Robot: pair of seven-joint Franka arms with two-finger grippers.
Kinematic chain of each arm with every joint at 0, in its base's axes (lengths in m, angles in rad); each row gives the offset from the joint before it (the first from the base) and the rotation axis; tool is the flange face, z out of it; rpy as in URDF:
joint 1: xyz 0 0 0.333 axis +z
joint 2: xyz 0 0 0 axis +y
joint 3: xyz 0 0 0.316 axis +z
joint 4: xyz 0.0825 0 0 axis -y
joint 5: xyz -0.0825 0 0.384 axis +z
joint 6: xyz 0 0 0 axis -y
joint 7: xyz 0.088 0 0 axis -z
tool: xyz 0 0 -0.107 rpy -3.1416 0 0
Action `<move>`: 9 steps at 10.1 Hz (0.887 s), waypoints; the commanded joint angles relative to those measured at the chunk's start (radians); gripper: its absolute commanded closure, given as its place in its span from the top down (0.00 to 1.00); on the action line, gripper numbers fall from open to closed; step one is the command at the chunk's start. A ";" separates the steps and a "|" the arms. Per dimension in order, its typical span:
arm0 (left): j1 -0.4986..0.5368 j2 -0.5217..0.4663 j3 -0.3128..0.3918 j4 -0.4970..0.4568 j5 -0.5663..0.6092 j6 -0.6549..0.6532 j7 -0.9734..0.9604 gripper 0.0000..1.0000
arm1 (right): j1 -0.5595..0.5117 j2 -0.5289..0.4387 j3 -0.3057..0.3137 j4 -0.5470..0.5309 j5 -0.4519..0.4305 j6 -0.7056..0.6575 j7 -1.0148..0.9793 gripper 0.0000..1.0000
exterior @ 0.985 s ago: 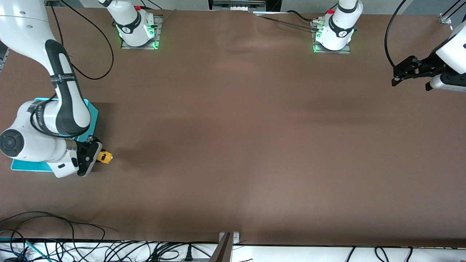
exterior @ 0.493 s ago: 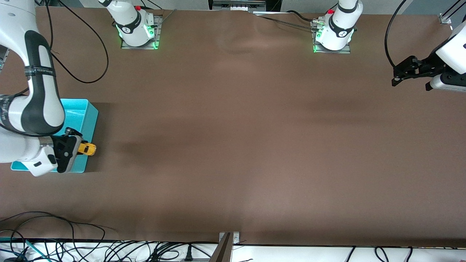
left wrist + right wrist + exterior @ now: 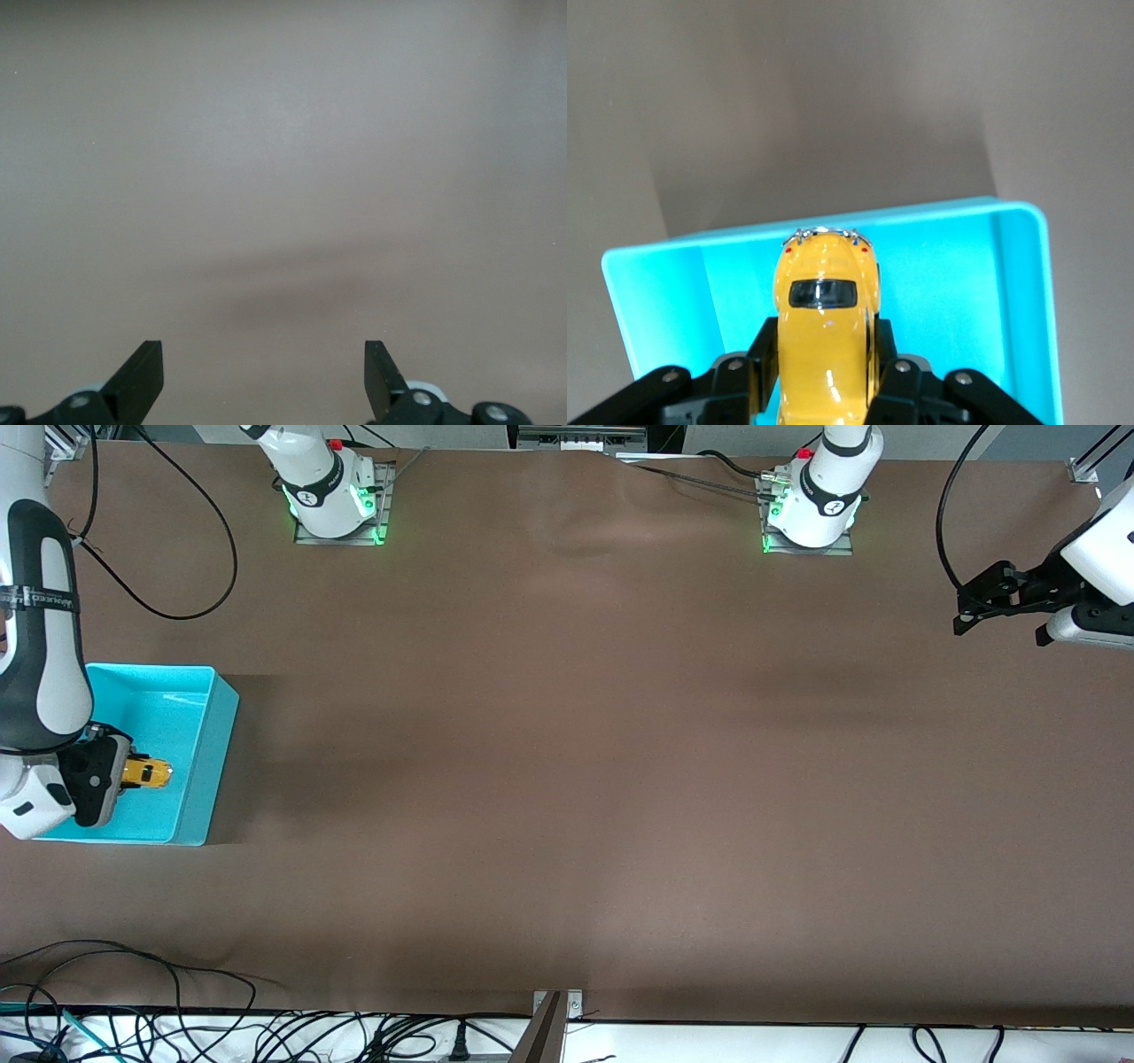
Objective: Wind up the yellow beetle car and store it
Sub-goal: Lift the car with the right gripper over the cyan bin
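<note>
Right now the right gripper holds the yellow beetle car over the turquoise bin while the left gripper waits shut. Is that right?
One slip: the left gripper waits open, as the left wrist view shows. The right gripper does hold the yellow beetle car over the turquoise bin.

Over the last second the right pincer [image 3: 124, 772], clamped on the yellow beetle car [image 3: 147, 773], travelled toward the right arm's end of the table. A second earlier the car hung over the bare table just beside the turquoise bin [image 3: 199, 755]; half a second later it was above the bin's wall; in the end it hung over the bin's open inside. The right arm swung away with it, uncovering most of the bin's floor.
</note>
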 commanded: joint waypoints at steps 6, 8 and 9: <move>-0.011 -0.016 0.005 -0.015 0.025 0.004 -0.010 1.00 | -0.075 0.022 0.011 -0.121 -0.033 0.165 -0.130 0.00; -0.011 -0.016 0.005 -0.015 0.025 0.004 -0.010 1.00 | -0.106 0.036 0.011 -0.173 -0.034 0.252 -0.160 0.00; -0.011 -0.016 0.005 -0.015 0.025 0.004 -0.010 1.00 | -0.121 0.036 0.011 -0.207 -0.034 0.295 -0.168 0.00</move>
